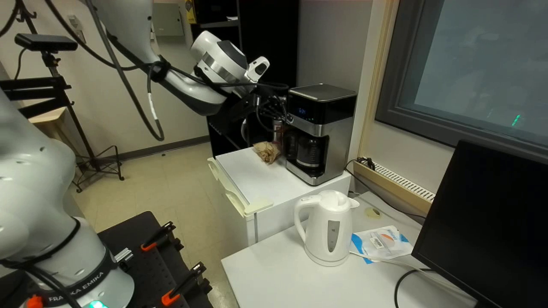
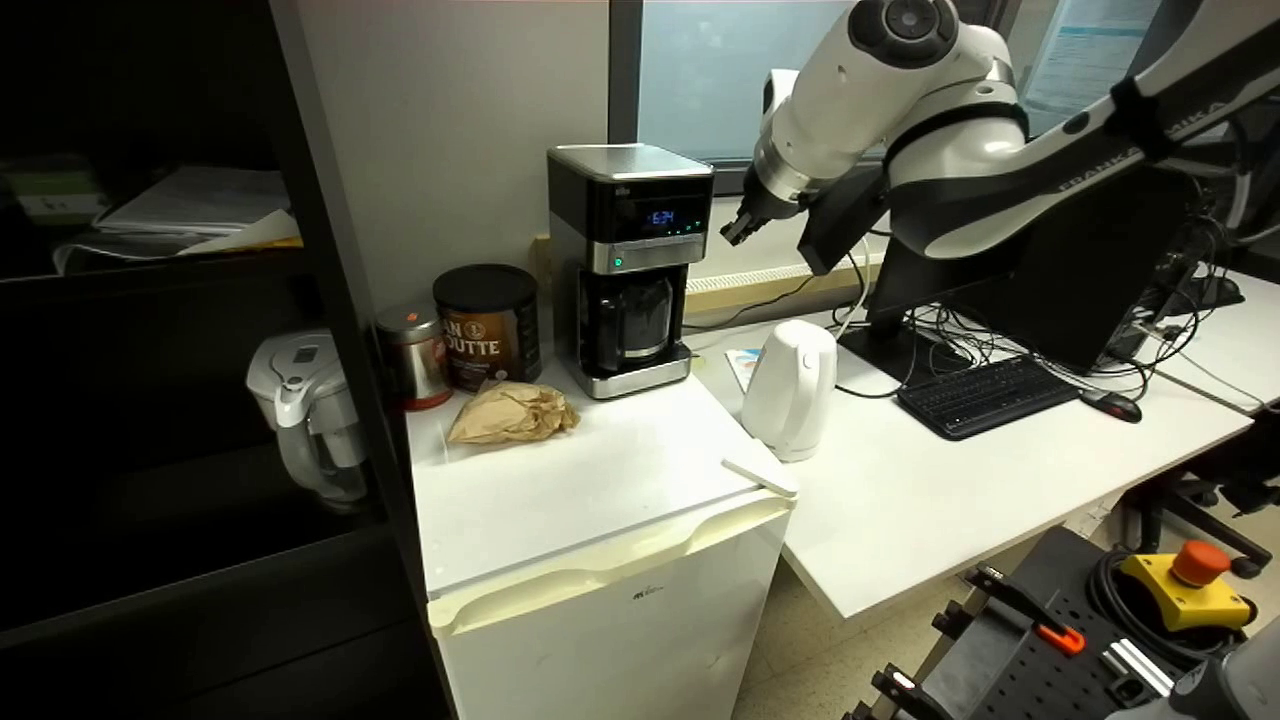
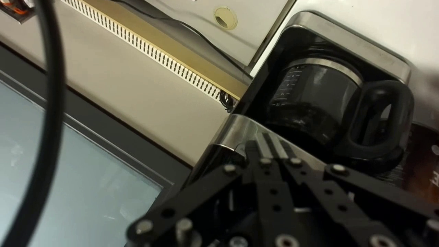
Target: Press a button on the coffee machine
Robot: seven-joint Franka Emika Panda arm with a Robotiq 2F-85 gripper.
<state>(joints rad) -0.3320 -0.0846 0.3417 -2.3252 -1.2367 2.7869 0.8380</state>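
In an exterior view I have the coffee machine (image 2: 650, 256) on the left, upright on the white fridge (image 2: 600, 480), its long axis vertical; my gripper (image 2: 735, 234) hangs to its right and out in front, about level with the lit display (image 2: 661, 217), apart from the machine; its fingers (image 3: 265, 147), which the wrist view shows pinched together with nothing between them, slant down and leftward; so that display and the green light (image 2: 618, 262) both lie to the left of the tips, and I judge the press turns on going that way, into the front face; I run a single arm (image 2: 950, 180), so it alone can reach; which button is wanted I cannot tell, the marks being too small to read.

Counted left to right: one pitcher (image 2: 312, 400); one metal canister (image 2: 418, 355); one coffee tin (image 2: 490, 325); one crumpled paper bag (image 2: 513, 413); one coffee machine, one carafe (image 2: 645, 318) inside it; one gripper, two fingers; one white kettle (image 2: 790, 390) on the desk (image 2: 860, 540), just beside the fridge; one keyboard (image 2: 985, 396); one mouse (image 2: 1112, 405); one emergency stop (image 2: 1192, 585).
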